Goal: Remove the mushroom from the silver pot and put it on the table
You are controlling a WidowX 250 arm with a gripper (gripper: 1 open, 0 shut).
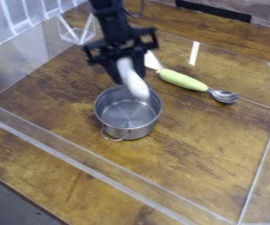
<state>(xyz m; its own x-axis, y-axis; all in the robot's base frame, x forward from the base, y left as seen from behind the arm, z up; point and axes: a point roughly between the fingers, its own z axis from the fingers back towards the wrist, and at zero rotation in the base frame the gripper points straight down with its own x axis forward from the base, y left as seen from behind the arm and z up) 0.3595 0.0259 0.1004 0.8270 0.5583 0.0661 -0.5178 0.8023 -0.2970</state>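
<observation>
The counter [207, 149] is a brown wooden plank top with dark grain, and clear acrylic walls [54, 145] stand along its edges. Behind the far wall there is more brown wood, with a dark strip at the top of the view. The black arm [105, 13] comes down from the top of the view, and its gripper [123, 58] hangs above the silver pot [127, 113], not touching it. The jaws are closed on the mushroom [132, 79], one on each side of its upper part. The mushroom hangs tilted below them, its pale body pointing down and to the right, with its lower end just above the far rim of the pot and clear of it. It looks a little blurred. The pot stands upright on the counter, and its inside shows only shiny metal. To the right of it lies a metal spoon with a yellow-green handle, well apart from the pot.
</observation>
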